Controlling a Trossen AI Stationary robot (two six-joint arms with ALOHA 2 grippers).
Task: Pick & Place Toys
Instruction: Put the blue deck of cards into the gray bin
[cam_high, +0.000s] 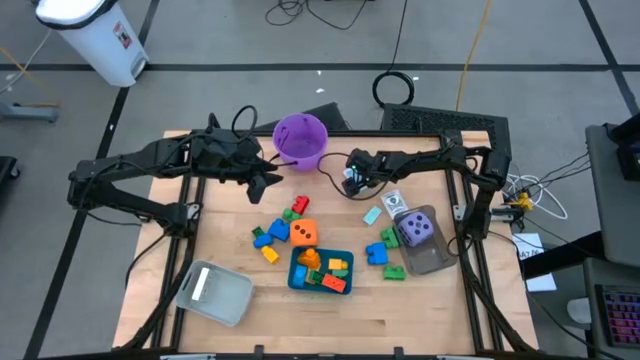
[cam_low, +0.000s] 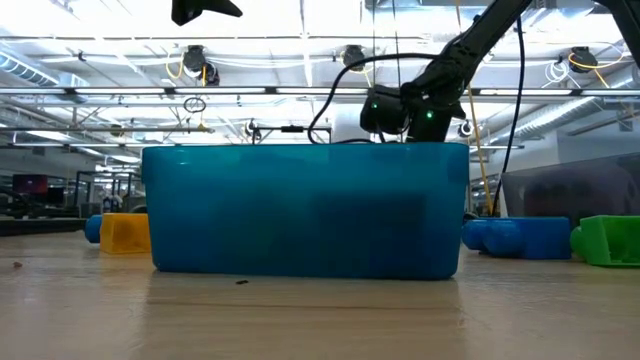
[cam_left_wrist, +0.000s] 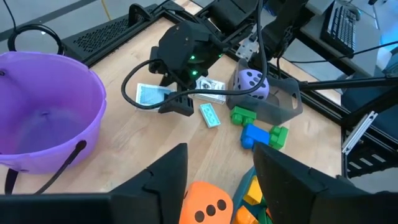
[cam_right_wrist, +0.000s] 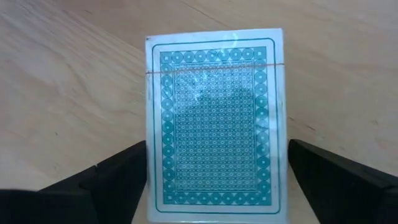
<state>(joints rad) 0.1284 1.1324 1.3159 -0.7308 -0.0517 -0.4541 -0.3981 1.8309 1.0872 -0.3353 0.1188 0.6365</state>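
Card (cam_right_wrist: 216, 121) (teal-patterned) between right pincer's (cam_right_wrist: 211, 180) spread fingers

Light: bright, even, from ceiling strip lamps above the teal tray (cam_low: 305, 210)
Shadows: soft, short, under the tray on the table (cam_low: 320, 320)
Glare: pale sheen on the card (cam_right_wrist: 216, 121)
Blur: tray front soft; fingers beside the card unsharp

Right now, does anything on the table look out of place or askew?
Loose bricks lie scattered on the wood around the blue tray rather than in it. The purple die sits in the grey tray, which lies skewed to the table edge. Nothing looks damaged.
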